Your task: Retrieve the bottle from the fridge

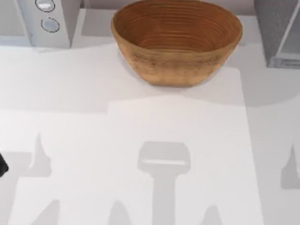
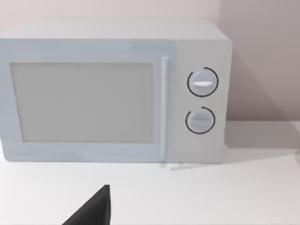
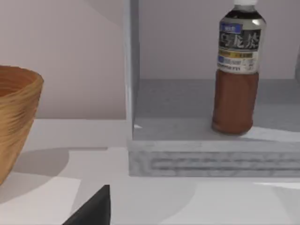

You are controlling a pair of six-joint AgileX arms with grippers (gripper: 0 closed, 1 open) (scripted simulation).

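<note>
Right wrist view: bottle [image 3: 236, 70] stands upright inside the open fridge [image 3: 211, 154], far right of the counter [image 1: 138, 142].
Right tool: state, I cannot tell.
Approach: I go level, straight in, clearing the door frame.

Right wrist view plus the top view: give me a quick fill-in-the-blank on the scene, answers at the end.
1. The bottle stands upright inside the ____, whose door is open.
2. The appliance with two round knobs sits at the table's far ____ corner in the top view.
3. Between that appliance and the fridge sits a brown woven ____.
4. The bottle's lower body looks reddish-____.

Answers: fridge; left; bowl; brown
</note>
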